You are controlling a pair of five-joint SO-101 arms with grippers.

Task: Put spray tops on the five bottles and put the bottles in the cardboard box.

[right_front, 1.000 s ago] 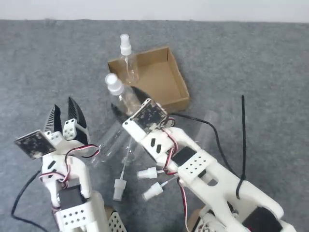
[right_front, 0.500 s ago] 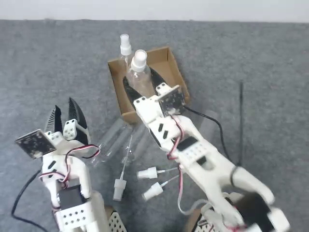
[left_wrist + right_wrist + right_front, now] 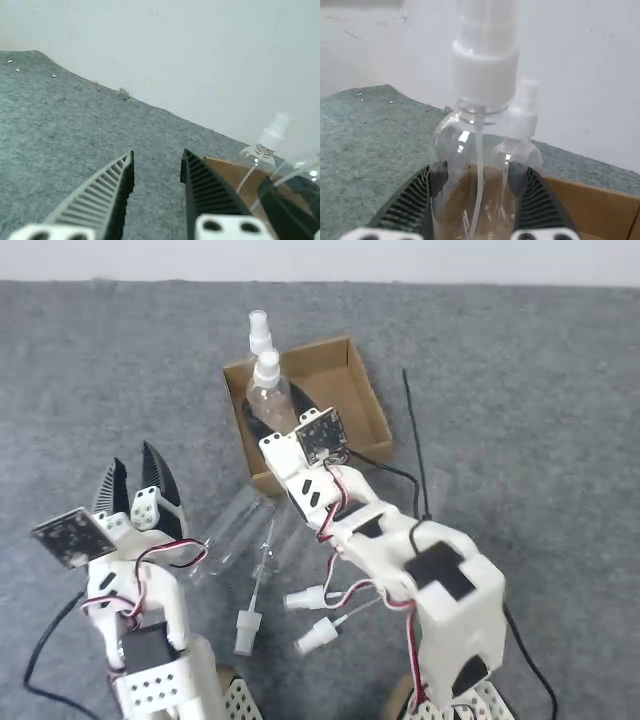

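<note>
My right gripper (image 3: 280, 412) is shut on a clear bottle (image 3: 268, 395) with a white spray top and holds it upright inside the cardboard box (image 3: 350, 400). In the right wrist view the fingers (image 3: 436, 181) clamp that bottle (image 3: 470, 165) high on its body. A second topped bottle (image 3: 260, 335) (image 3: 522, 135) stands in the box's far left corner. My left gripper (image 3: 135, 480) (image 3: 157, 155) hangs open above the carpet, left of the box, holding nothing. Capless clear bottles (image 3: 232, 525) lie on the carpet between the arms. Three loose spray tops (image 3: 310, 596) lie nearer the arm bases.
Grey carpet (image 3: 520, 390) covers the table. A black cable (image 3: 415, 440) rises off the right arm, right of the box. From the left wrist the box (image 3: 235, 172) and a topped bottle (image 3: 265, 145) show ahead, before a white wall.
The right arm carried the topped bottle from beside the box's near corner to over the box and lowered it inside. The left arm stayed still.
</note>
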